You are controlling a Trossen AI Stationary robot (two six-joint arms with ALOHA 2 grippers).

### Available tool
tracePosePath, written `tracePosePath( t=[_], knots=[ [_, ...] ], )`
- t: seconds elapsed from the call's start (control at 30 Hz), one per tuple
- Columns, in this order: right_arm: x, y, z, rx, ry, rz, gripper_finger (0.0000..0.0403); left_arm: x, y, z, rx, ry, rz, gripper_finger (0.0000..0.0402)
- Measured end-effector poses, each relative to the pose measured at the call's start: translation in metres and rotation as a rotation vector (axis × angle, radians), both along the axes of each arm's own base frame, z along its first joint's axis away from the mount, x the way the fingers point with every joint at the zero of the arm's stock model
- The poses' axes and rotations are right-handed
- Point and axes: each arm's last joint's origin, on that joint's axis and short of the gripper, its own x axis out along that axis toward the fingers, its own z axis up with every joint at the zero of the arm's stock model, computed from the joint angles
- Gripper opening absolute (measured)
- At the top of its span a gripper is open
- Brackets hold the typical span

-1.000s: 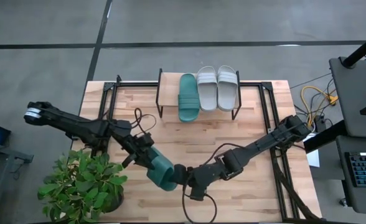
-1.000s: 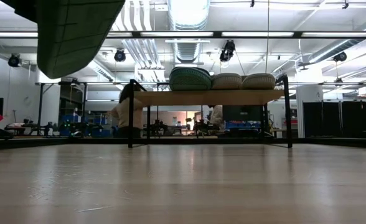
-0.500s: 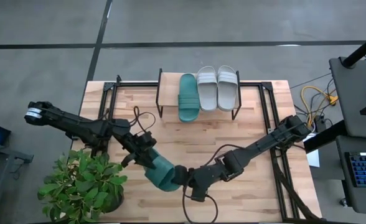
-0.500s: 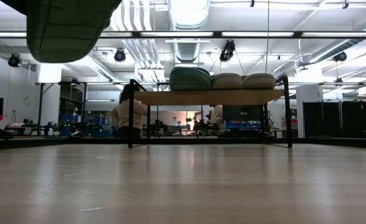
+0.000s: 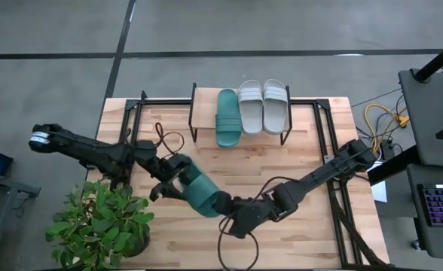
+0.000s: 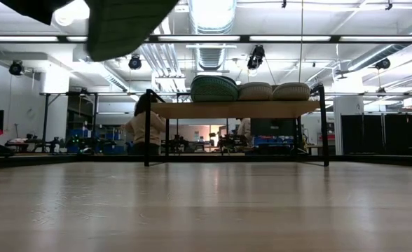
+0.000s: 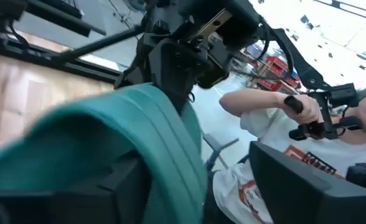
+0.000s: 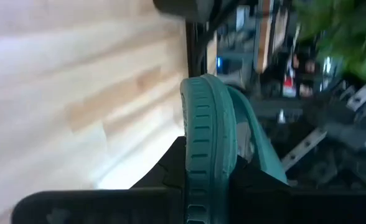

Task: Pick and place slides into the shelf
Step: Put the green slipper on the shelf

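A teal slide (image 5: 199,190) hangs in the air over the table's near left part, between my two grippers. My right gripper (image 5: 226,208) is shut on its near-right end. My left gripper (image 5: 172,175) stands open around its far-left end, with the strap (image 7: 170,137) between the spread fingers. From the low view only the ribbed sole (image 6: 125,24) shows, at the top. The shelf (image 5: 203,113) stands at the table's far middle. On its board lie a second teal slide (image 5: 227,117) and two grey slides (image 5: 263,105), soles down. My right gripper pinches the slide's end between its two fingers, one on the sole side (image 8: 189,149) and one on the footbed side (image 8: 248,162). The fingers come slanting down from the table's right. The slide is lifted clear and turned on edge. My left gripper: I cannot tell whether a finger (image 7: 130,186) touches the slide.
A potted plant (image 5: 105,222) stands at the near left corner, close under my left arm. Black frame rails (image 5: 131,124) (image 5: 328,143) run along both sides of the table. A person (image 7: 282,143) sits beyond the table. Bare wood lies between the grippers and the shelf.
My left gripper has rolled and opened, letting go of the slide's end. The slide, now held by my right gripper, has shifted a little toward the table's far edge, its near-right end moving with that gripper.
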Motion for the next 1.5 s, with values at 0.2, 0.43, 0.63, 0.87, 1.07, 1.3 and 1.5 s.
tracePosePath(
  t=[0.2,0.43,0.63,0.87,1.07,1.3,1.5],
  knots=[
    [-0.008,-0.004,0.010,0.043,-0.011,-0.064,0.0032,-0.007,0.010,0.008,0.007,-0.047,0.032,0.0275],
    [-0.013,-0.006,0.014,0.073,-0.035,-0.161,0.0032,-0.026,0.019,0.019,0.077,-0.085,0.053,0.0276],
    [-0.014,-0.008,0.014,0.110,-0.056,-0.242,0.0032,-0.049,0.027,0.024,0.228,-0.127,0.201,0.0276],
    [-0.004,-0.019,0.022,0.284,-0.186,-0.361,0.0032,-0.071,0.037,0.034,0.473,-0.246,0.524,0.0276],
    [0.006,-0.025,0.031,0.371,-0.324,-0.420,0.0032,-0.079,0.042,0.038,0.527,-0.257,0.682,0.0276],
    [0.016,-0.041,0.043,0.425,-0.471,-0.506,0.0032,-0.075,0.042,0.036,0.532,-0.239,0.679,0.0276],
    [0.026,-0.068,0.048,0.550,-0.568,-0.601,0.0032,-0.070,0.042,0.033,0.540,-0.215,0.677,0.0276]
  ],
)
